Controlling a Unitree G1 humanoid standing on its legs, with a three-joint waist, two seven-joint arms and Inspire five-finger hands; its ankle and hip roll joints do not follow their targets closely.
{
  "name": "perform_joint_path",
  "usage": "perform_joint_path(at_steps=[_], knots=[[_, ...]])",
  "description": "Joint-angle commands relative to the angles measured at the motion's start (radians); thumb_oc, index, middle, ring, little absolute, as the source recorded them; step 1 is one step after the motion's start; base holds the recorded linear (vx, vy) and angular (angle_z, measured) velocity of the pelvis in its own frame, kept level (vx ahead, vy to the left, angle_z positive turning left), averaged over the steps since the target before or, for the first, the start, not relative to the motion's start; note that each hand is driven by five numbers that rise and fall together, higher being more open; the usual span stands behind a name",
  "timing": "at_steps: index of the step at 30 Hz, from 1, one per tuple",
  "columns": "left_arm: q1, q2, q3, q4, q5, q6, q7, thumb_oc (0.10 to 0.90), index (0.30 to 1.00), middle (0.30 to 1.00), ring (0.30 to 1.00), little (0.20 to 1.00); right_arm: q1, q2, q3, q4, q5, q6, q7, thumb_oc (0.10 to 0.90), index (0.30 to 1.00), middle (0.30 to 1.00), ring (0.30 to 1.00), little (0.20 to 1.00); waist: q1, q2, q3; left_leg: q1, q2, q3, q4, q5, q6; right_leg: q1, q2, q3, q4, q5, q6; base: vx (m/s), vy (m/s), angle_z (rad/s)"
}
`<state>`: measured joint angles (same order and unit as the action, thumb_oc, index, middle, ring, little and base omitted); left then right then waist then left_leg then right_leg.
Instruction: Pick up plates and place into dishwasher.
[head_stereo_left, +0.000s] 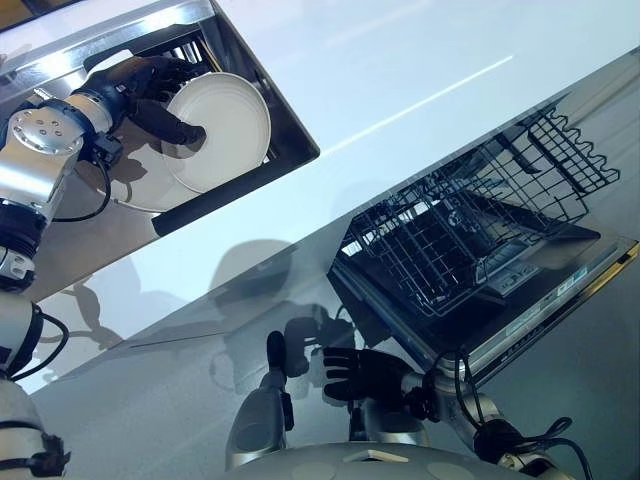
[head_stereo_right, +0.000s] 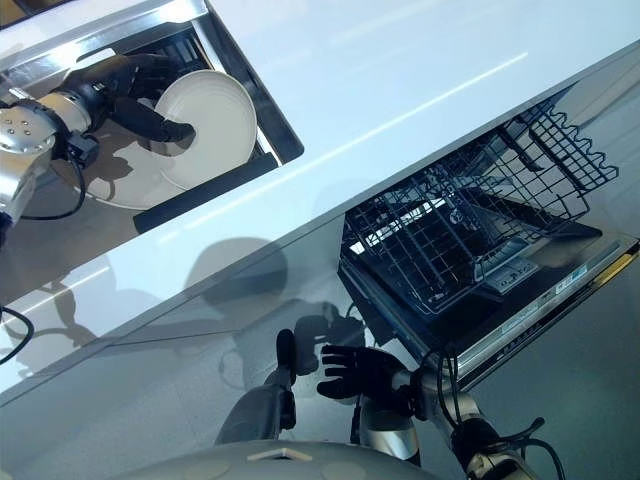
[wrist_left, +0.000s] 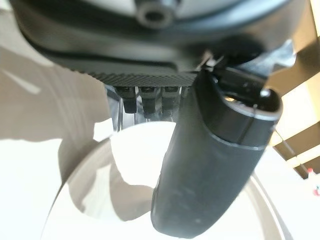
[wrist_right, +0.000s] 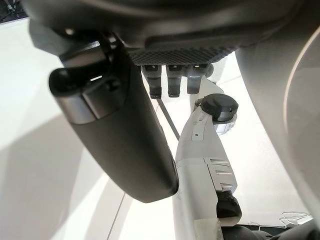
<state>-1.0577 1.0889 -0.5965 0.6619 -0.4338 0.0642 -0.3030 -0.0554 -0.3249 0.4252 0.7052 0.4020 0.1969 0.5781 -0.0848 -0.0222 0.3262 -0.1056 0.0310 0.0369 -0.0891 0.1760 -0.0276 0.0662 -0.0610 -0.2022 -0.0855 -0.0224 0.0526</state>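
A white plate (head_stereo_left: 225, 130) stands tilted on edge inside the steel sink (head_stereo_left: 290, 130) at the upper left. My left hand (head_stereo_left: 150, 85) is open at its edge. The thumb (wrist_left: 210, 165) reaches across the plate's front face (wrist_left: 100, 200), and the fingers are behind its rim. A second pale plate (head_stereo_left: 140, 190) seems to lie flat on the sink floor below it. My right hand (head_stereo_left: 365, 372) hangs low in front of the counter, left of the dishwasher, open with spread fingers and holding nothing. Its thumb (wrist_right: 120, 140) is straight.
The dishwasher's black wire rack (head_stereo_left: 470, 220) is pulled out over the open door (head_stereo_left: 540, 300) at the right. A white counter (head_stereo_left: 400, 80) runs between the sink and the dishwasher. The glossy cabinet front (head_stereo_left: 180, 380) lies below the counter edge.
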Motion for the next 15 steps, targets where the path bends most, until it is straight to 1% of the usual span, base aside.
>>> perform_joint_path(at_steps=[1,9,13,14,15], knots=[[-0.224,0.05,0.026,0.088,-0.042,-0.044,-0.01,0.8,0.9,0.9,0.9,0.9,0.106,-0.08,0.031,0.002,-0.03,0.033,0.068,0.8,0.9,0.9,0.9,0.9,-0.019,0.034,-0.015,0.08,-0.042,0.053,0.002,-0.137,-0.008,-0.106,-0.038,0.035,0.003,0.114,0.063,0.0,0.0,0.0],[-0.243,0.033,-0.001,0.09,-0.056,-0.015,-0.064,0.8,0.9,0.9,0.9,0.9,0.099,-0.086,0.027,0.012,-0.02,0.032,0.073,0.8,0.9,0.9,0.9,0.9,-0.024,0.033,-0.012,0.076,-0.042,0.06,0.002,-0.134,-0.008,-0.111,-0.036,0.035,0.004,0.116,0.063,0.0,0.0,0.0],[-0.255,0.033,-0.014,0.09,-0.066,-0.015,-0.073,0.8,0.9,0.9,0.9,0.9,0.1,-0.084,0.025,0.019,-0.021,0.027,0.078,0.8,0.9,0.9,0.9,0.9,-0.024,0.032,-0.013,0.077,-0.043,0.059,0.002,-0.133,-0.008,-0.111,-0.036,0.033,0.004,0.117,0.063,0.0,0.0,0.0],[-0.257,0.032,-0.015,0.088,-0.069,-0.017,-0.07,0.385,0.545,0.545,0.545,0.485,0.1,-0.084,0.026,0.023,-0.021,0.024,0.078,0.8,0.9,0.9,0.9,0.9,-0.024,0.032,-0.014,0.078,-0.043,0.06,0.002,-0.133,-0.008,-0.11,-0.036,0.033,0.004,0.116,0.063,0.0,0.0,0.0],[-0.257,0.037,-0.014,0.083,-0.075,-0.016,-0.069,0.232,0.413,0.413,0.413,0.332,0.102,-0.083,0.023,0.023,-0.025,0.025,0.079,0.8,0.9,0.9,0.9,0.9,-0.024,0.033,-0.017,0.08,-0.044,0.06,0.002,-0.133,-0.008,-0.108,-0.035,0.032,0.004,0.116,0.062,0.0,0.0,0.0]])
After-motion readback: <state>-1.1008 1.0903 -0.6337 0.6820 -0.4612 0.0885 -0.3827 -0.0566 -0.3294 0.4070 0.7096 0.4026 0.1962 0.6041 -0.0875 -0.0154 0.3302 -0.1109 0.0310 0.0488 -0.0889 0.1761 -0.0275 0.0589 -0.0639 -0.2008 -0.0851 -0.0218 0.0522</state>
